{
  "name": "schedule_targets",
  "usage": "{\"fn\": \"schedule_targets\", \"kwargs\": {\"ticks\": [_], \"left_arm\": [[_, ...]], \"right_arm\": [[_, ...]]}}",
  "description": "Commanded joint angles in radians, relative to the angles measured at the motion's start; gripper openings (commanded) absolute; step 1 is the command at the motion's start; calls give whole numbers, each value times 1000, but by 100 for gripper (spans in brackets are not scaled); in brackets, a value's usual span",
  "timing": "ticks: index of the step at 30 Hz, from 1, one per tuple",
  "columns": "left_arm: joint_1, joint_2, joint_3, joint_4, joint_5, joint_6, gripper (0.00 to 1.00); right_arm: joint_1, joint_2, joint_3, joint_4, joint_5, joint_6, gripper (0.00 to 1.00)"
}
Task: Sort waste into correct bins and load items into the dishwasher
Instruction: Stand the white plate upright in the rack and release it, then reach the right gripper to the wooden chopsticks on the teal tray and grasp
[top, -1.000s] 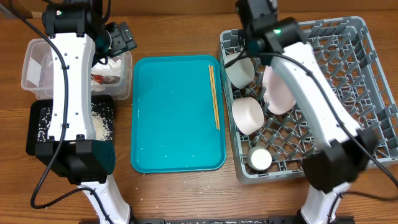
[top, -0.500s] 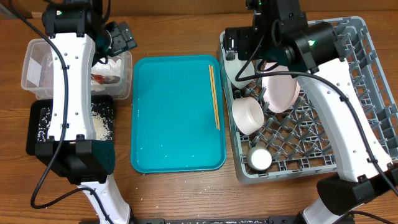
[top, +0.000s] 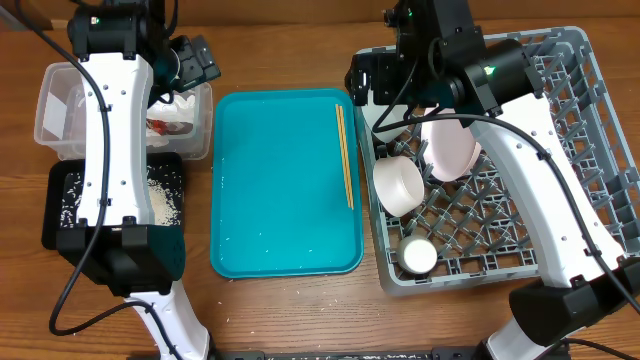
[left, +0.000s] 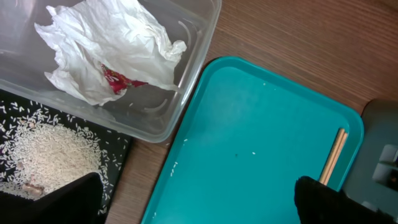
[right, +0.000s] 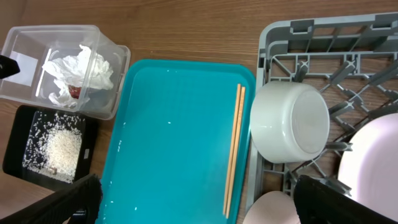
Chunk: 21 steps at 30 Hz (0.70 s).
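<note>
Hiding behind the right arm (top: 530, 160) overhead, one white bowl (right: 289, 121) barely shows.

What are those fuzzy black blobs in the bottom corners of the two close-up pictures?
Left wrist view: they are the fingers of the left pincer, too near the lens to look sharp, while the napkin is crisp. Right wrist view: the same with the right pincer; the chopsticks look sharp. Overhead view: no such blobs.
</note>
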Motion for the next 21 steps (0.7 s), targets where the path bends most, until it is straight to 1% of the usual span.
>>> {"fn": "schedule_targets", "kwargs": {"ticks": [1, 4, 10, 11, 15, 16, 18, 21], "left_arm": [[-14, -6, 15, -17, 10, 47, 100], [-31, -3, 14, -18, 9, 68, 100], [-108, 0, 14, -5, 3, 112, 100], [-125, 0, 14, 6, -3, 119, 100], [-131, 0, 14, 24, -2, 117, 100], [-130, 0, 14, 28, -2, 117, 100], [-129, 0, 14, 29, -3, 117, 100], [-122, 0, 14, 32, -8, 107, 100]], "right_arm": [[6, -2, -3, 6, -13, 5, 100], [6, -2, -4, 6, -14, 9, 100], [23, -2, -4, 22, -20, 9, 100], [35, 1, -4, 34, -19, 9, 96], [80, 37, -4, 65, 10, 32, 90], [109, 72, -4, 78, 35, 35, 87], [134, 109, -4, 88, 59, 35, 85], [196, 222, -4, 104, 143, 36, 79]]}}
